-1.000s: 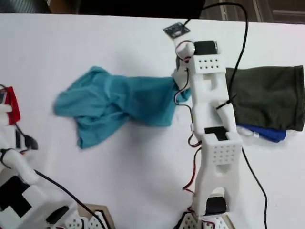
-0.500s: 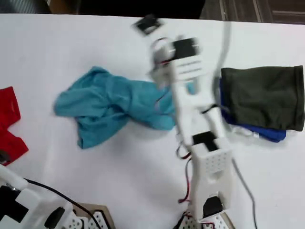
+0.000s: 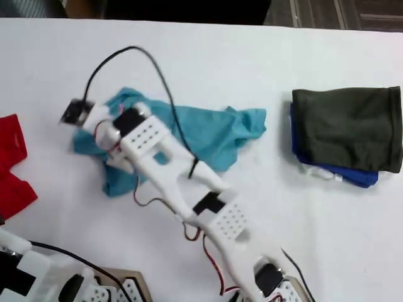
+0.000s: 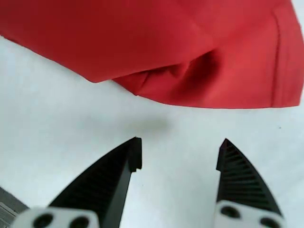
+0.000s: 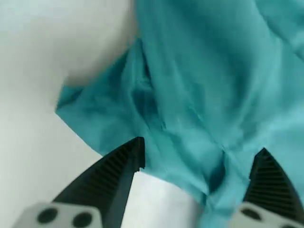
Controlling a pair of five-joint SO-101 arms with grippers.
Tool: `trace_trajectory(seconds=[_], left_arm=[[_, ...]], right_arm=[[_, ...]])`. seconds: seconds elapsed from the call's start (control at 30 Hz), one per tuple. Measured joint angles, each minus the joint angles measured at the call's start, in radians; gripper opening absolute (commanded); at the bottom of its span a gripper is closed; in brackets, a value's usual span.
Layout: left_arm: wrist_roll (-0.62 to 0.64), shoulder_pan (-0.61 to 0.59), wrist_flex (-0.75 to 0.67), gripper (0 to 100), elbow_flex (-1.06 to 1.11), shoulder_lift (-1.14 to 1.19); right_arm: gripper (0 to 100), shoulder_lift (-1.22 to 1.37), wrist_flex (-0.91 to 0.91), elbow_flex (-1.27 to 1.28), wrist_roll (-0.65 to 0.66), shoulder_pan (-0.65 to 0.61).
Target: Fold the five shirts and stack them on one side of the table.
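Observation:
A crumpled teal shirt [image 3: 208, 129] lies left of the table's middle. My right arm stretches across it, and my right gripper [image 3: 113, 157] hangs over the shirt's left end. In the right wrist view that gripper [image 5: 199, 148] is open just above the teal cloth [image 5: 199, 71], holding nothing. A red shirt [image 3: 11, 170] lies bunched at the table's left edge. My left gripper [image 4: 181, 142] is open over bare table right beside the red shirt [image 4: 166, 42]. At the right, a folded dark green shirt [image 3: 349, 126] rests on a folded blue shirt [image 3: 352, 176].
The left arm's base [image 3: 25, 270] and its cables sit at the front left corner. A black cable [image 3: 157, 69] loops over the teal shirt from the right arm. White table [image 3: 208, 56] runs behind the shirts and between the teal shirt and the stack.
My right arm swung from the teal shirt's right end to its left end, leaving the right end loose. The left arm drew back to the front left, uncovering the red shirt.

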Motion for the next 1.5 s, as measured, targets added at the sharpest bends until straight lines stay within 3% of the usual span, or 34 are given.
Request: trace_trajectory(seconds=[0.23,0.5,0.67,1.03,1.17,1.5], left_arm=[[0.0,0.0,0.0,28,0.0,0.0],[0.003,0.0,0.038,28,0.0,0.0],[0.003,0.0,0.04,28,0.0,0.0],[0.003,0.143,0.04,28,0.0,0.0],[0.003,0.196,0.04,28,0.0,0.0],[0.003,0.201,0.04,28,0.0,0.0]], right_arm=[[33.3,0.02,-0.112,0.008,0.0,-0.06],[1.3,0.176,-0.255,0.006,0.0,0.009],[2.2,0.181,-0.213,-0.052,0.0,0.092],[2.1,0.015,0.196,-0.423,0.0,0.199],[2.1,-0.123,0.221,-0.477,0.0,0.199],[2.3,-0.41,0.161,-0.48,0.0,0.101]])
